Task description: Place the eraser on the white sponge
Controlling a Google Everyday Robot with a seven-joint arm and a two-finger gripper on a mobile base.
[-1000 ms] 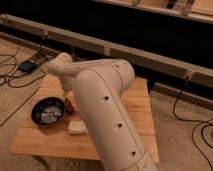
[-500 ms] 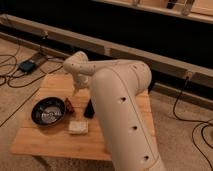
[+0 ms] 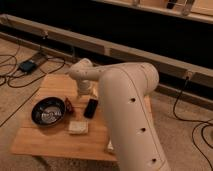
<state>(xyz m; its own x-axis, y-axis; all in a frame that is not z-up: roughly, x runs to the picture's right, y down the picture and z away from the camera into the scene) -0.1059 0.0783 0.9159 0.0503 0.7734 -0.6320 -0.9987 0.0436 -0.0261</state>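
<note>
The hand [image 3: 84, 93] hangs spread over the surface [image 3: 42, 141], just behind the eraser [image 3: 91, 108]. The white sponge [image 3: 78, 127] lies nearby, bare.

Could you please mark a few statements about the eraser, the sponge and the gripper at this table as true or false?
1. The eraser lies on the wooden table, apart from the white sponge. True.
2. The white sponge sits inside the dark bowl. False: it lies on the table beside the bowl, nearer the camera.
3. The gripper is over the table close to the eraser, open and holding nothing. True.
4. The small red-brown item rests on top of the white sponge. False: it lies on the table between the dark bowl and the eraser.
</note>
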